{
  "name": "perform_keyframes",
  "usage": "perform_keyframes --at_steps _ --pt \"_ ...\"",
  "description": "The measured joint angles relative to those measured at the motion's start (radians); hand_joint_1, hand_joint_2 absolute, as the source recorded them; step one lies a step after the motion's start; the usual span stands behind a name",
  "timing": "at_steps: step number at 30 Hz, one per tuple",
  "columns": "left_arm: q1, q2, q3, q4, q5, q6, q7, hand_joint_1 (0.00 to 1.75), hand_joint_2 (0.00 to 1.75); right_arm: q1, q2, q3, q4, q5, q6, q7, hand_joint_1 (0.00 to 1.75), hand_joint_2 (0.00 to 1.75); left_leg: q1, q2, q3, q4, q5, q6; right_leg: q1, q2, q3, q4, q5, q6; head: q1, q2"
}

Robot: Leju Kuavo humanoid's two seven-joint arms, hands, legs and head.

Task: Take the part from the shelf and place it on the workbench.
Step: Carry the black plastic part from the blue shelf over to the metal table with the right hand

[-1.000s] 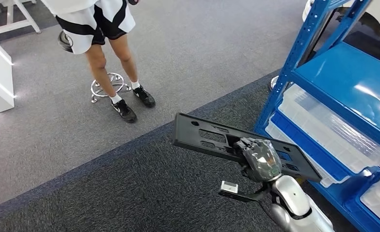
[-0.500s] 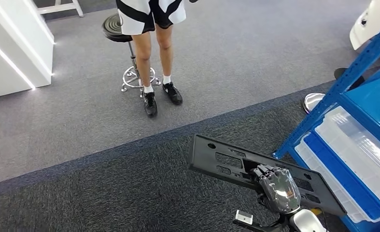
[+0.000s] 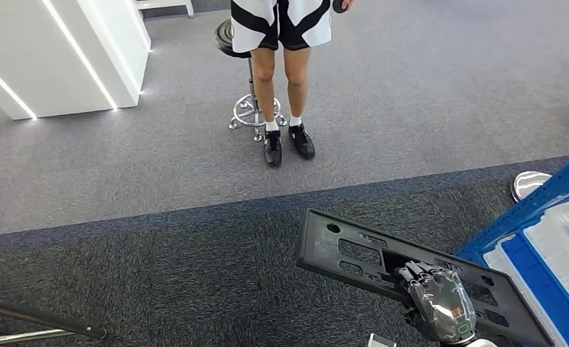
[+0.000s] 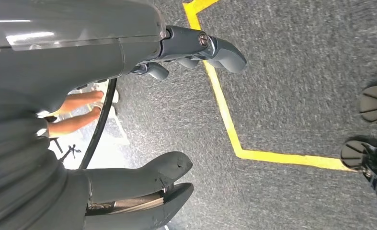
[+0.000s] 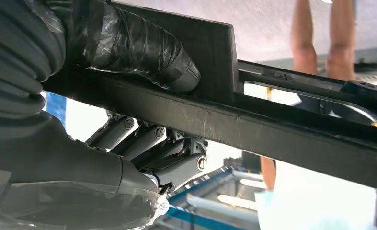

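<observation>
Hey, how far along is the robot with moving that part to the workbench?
Done: the black part is off the blue shelf. In hand: the right hand grips it over the dark carpet, near a standing person. The left hand holds nothing. Left: reaching the workbench and setting it down.

We are looking down on a light grey carpeted floor (image 3: 411, 94) meeting a darker speckled charcoal carpet (image 3: 158, 289) along a slanting seam. A white panelled block with glowing light strips (image 3: 64, 50) is standing at the far left. A black round stool on a chrome base (image 3: 249, 108) is sitting beside a person's legs in black shoes (image 3: 285, 87). A yellow taped floor line (image 4: 224, 115) is bending across the dark carpet.
</observation>
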Motion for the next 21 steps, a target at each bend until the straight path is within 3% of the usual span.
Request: perform_keyframes --at_steps 2,3,5,6,8,9,11,12,13,14,16,18,20,21 --pt "0.005 0.010 0.002 0.000 -0.005 -0.004 -0.007 0.00 1.75 0.009 -0.008 -0.012 -0.020 0.002 -0.001 0.002 1.75 1.75 -0.009 0.027 0.052 -0.096 0.026 0.012 0.002 -0.020 0.009 -0.002 -0.006 0.009 0.000 0.000" --pt "0.008 0.014 0.002 0.000 -0.006 -0.005 -0.008 0.00 1.75 0.012 -0.011 -0.017 -0.028 0.002 -0.001 0.002 1.75 1.75 -0.014 0.031 0.058 -0.112 0.025 0.017 0.002 -0.030 0.012 -0.005 -0.007 0.014 0.000 0.000" --pt "0.016 0.020 0.003 0.000 -0.008 -0.007 -0.010 0.00 1.75 0.017 -0.016 -0.022 -0.039 0.002 -0.002 0.003 1.75 1.75 -0.015 0.010 0.060 -0.122 0.031 0.028 0.001 -0.044 0.022 -0.012 -0.009 0.025 0.000 0.000" --pt "0.021 0.022 0.003 0.000 -0.009 -0.007 -0.010 0.00 1.75 0.020 -0.019 -0.024 -0.043 0.002 -0.004 0.003 1.75 1.75 -0.013 -0.001 0.066 -0.133 0.035 0.034 -0.001 -0.031 0.025 -0.009 -0.016 0.029 0.000 0.000" --pt "0.025 0.024 0.004 0.000 -0.013 -0.007 -0.011 0.00 1.75 0.026 -0.024 -0.028 -0.050 0.002 -0.010 0.003 1.75 1.75 -0.008 -0.020 0.079 -0.151 0.046 0.046 -0.003 0.026 0.004 0.048 -0.056 0.034 0.001 0.000" --pt "0.023 0.024 0.004 0.000 -0.015 -0.007 -0.011 0.00 1.75 0.030 -0.027 -0.031 -0.051 0.002 -0.013 0.004 1.75 1.75 -0.008 -0.031 0.081 -0.154 0.047 0.048 -0.004 0.057 -0.025 0.107 -0.087 0.033 0.001 0.000" --pt "0.019 0.025 0.006 0.000 -0.016 -0.007 -0.011 0.00 1.75 0.039 -0.030 -0.035 -0.052 0.002 -0.016 0.004 1.75 1.75 -0.010 -0.057 0.082 -0.152 0.046 0.052 -0.004 0.082 -0.091 0.226 -0.130 0.033 0.001 0.000" --pt "0.017 0.025 0.007 0.000 -0.016 -0.007 -0.011 0.00 1.75 0.042 -0.031 -0.036 -0.052 0.002 -0.016 0.004 1.75 1.75 -0.011 -0.071 0.082 -0.150 0.044 0.052 -0.005 0.085 -0.108 0.249 -0.125 0.033 0.001 0.000" --pt "0.017 0.024 0.008 0.000 -0.016 -0.007 -0.011 0.00 1.75 0.044 -0.032 -0.036 -0.052 0.002 -0.016 0.004 1.75 1.75 -0.011 -0.086 0.083 -0.146 0.042 0.050 -0.006 0.087 -0.107 0.232 -0.098 0.034 0.001 0.000" --pt "0.017 0.024 0.009 0.000 -0.016 -0.007 -0.011 0.00 1.75 0.044 -0.032 -0.037 -0.052 0.002 -0.016 0.004 1.75 1.75 -0.010 -0.101 0.084 -0.141 0.039 0.048 -0.007 0.093 -0.088 0.181 -0.058 0.034 0.001 0.000" --pt "0.017 0.024 0.009 0.000 -0.016 -0.007 -0.011 0.00 1.75 0.045 -0.035 -0.039 -0.052 0.002 -0.016 0.004 1.75 1.75 -0.008 -0.129 0.079 -0.123 0.029 0.039 -0.013 0.140 -0.040 0.064 0.000 0.036 0.001 0.000" --pt "0.015 0.023 0.010 0.000 -0.016 -0.006 -0.011 0.00 1.75 0.045 -0.036 -0.041 -0.053 0.000 -0.018 0.003 1.75 1.75 -0.007 -0.155 0.066 -0.111 0.023 0.028 -0.014 0.170 -0.023 0.018 0.009 0.036 0.001 0.000" --pt "0.015 0.020 0.011 0.000 -0.017 -0.003 -0.011 0.00 1.75 0.041 -0.037 -0.043 -0.054 -0.006 -0.019 -0.002 1.75 1.75 -0.004 -0.178 0.057 -0.109 0.025 0.018 -0.011 0.150 -0.023 0.016 0.010 0.028 0.001 0.000" --pt "0.016 0.017 0.012 0.000 -0.017 -0.002 -0.011 0.00 1.75 0.036 -0.037 -0.043 -0.054 -0.010 -0.019 -0.005 1.75 1.75 -0.003 -0.169 0.054 -0.103 0.022 0.014 -0.011 0.137 -0.020 0.013 0.011 0.023 0.001 0.000"
